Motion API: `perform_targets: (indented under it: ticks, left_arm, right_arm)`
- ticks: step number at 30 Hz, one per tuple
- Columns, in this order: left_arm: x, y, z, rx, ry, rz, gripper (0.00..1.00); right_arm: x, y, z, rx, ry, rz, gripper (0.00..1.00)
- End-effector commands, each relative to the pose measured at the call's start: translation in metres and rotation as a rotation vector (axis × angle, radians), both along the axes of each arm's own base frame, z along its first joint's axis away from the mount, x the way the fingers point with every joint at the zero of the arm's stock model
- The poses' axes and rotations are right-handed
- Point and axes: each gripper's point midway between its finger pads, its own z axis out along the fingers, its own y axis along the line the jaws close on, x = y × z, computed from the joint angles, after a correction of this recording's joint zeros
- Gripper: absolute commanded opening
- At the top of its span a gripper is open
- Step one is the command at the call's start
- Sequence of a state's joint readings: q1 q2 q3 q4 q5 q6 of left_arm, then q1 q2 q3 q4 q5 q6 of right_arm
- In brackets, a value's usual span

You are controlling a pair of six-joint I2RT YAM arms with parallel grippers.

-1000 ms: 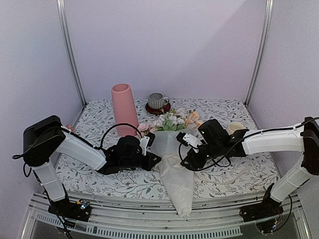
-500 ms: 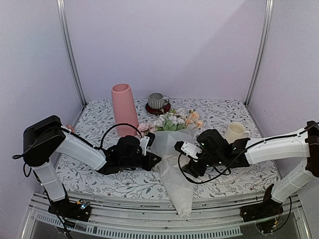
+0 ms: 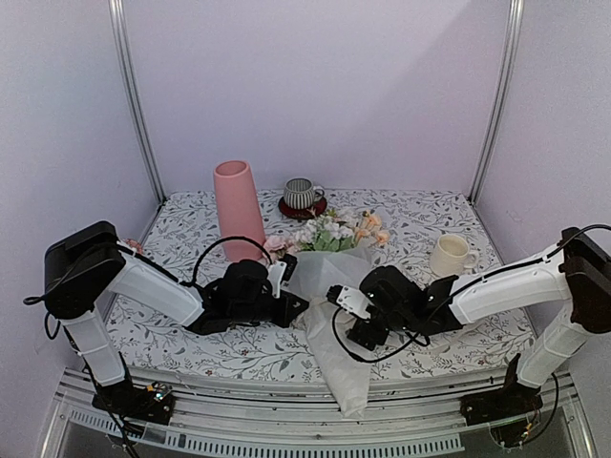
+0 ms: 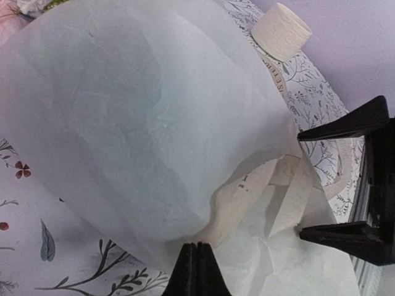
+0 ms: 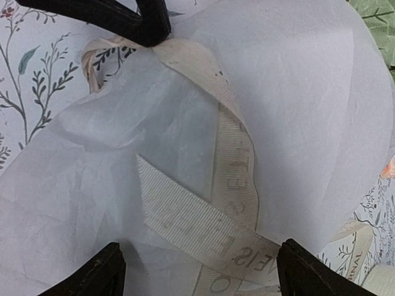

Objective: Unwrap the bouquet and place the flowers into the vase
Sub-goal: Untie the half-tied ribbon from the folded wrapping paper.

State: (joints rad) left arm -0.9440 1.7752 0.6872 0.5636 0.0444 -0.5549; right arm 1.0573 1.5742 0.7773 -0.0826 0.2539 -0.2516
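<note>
Prob. lab test booth: metal frame posts (image 3: 135, 95), plain lilac walls (image 3: 315, 86).

Pale lilac walls (image 3: 325, 86) with metal corner posts (image 3: 134, 95) enclose a floral-patterned table (image 3: 191, 219).

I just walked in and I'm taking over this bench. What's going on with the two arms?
Both arms are working on the bouquet, which lies on the table wrapped in white paper. The left gripper is shut at the paper's edge. The right gripper hangs open just over the cream ribbon. No flowers are out yet, and the pink vase stands upright at the back left with none in it.
</note>
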Motion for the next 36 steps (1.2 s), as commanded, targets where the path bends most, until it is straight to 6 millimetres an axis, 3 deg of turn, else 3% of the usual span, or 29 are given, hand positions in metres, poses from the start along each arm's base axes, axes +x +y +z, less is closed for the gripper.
perform_targets:
  ticks: [1, 14, 17, 21, 23, 30, 36]
  left_arm:
    - [0.002, 0.003, 0.0, -0.012, 0.001, 0.005, 0.0]
    - [0.002, 0.003, -0.001, -0.011, 0.001, 0.004, 0.0]
    - [0.002, 0.003, 0.0, -0.011, 0.0, 0.003, 0.0]
    - [0.002, 0.002, -0.001, -0.011, 0.0, 0.003, 0.0]
    - [0.001, 0.003, -0.001, -0.009, 0.001, 0.002, 0.0]
    - [0.001, 0.003, -0.001, -0.009, 0.001, 0.003, 0.0]
    - [0.001, 0.004, 0.001, -0.014, -0.003, 0.005, 0.0]
  right_arm:
    - [0.02, 0.005, 0.009, -0.049, -0.133, -0.051, 0.86]
    - [0.035, 0.034, 0.034, -0.017, -0.29, -0.028, 0.71]
    - [0.034, 0.038, 0.039, 0.004, -0.291, -0.018, 0.54]
    - [0.034, 0.039, 0.042, 0.025, -0.29, -0.022, 0.13]
    - [0.032, 0.039, 0.046, 0.05, -0.284, -0.019, 0.05]
    - [0.035, 0.026, 0.076, 0.169, -0.258, -0.066, 0.03]
    - [0.055, -0.011, 0.112, 0.31, -0.223, -0.183, 0.02]
